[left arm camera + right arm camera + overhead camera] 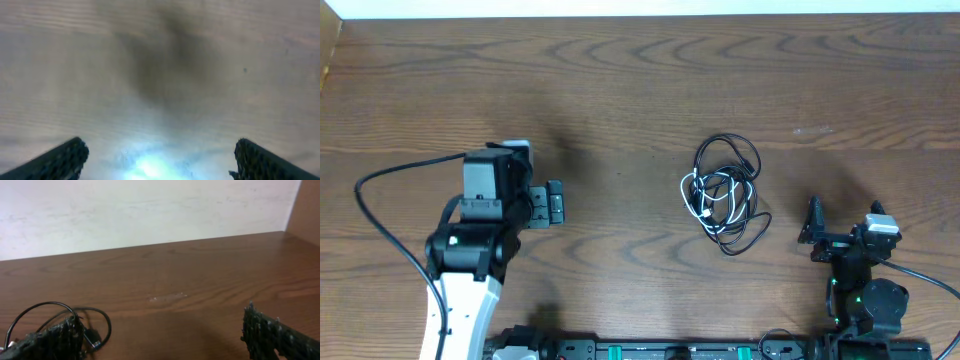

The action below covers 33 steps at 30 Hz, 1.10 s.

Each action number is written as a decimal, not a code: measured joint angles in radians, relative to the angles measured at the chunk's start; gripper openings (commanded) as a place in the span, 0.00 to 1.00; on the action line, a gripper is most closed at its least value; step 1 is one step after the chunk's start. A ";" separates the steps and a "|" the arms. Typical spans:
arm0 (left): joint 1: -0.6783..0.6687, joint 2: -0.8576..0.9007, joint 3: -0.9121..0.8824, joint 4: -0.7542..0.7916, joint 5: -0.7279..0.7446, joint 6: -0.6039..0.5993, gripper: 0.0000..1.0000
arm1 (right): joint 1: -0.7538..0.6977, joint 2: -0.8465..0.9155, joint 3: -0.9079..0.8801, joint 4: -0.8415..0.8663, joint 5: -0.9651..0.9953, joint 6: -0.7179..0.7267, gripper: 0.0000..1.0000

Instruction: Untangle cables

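The cables (722,195) lie in one loose knot on the wooden table (620,90), right of centre: black loops wound around a short white cord (705,198). My left gripper (558,203) is well left of the knot, open, pointing down at bare wood. In the left wrist view its gripper (160,155) has only tabletop between the fingers. My right gripper (846,218) is to the lower right of the knot, open and holding nothing. In the right wrist view a black loop of the cables (106,320) shows just past the left finger of the gripper (161,325).
A white wall (150,210) rises behind the table's far edge. A brown side panel (307,205) stands at the far right corner. A black equipment rail (670,350) runs along the near edge between the two arm bases.
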 measured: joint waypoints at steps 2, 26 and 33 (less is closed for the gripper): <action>0.000 0.038 0.042 -0.035 0.002 -0.011 0.94 | 0.000 0.000 0.000 0.000 0.000 0.000 0.99; 0.000 0.163 0.143 -0.108 0.005 -0.018 0.94 | 0.000 0.000 0.000 0.000 0.000 0.000 0.99; 0.000 0.163 0.143 -0.108 0.005 -0.018 0.94 | 0.000 0.000 0.000 0.000 0.000 0.000 0.99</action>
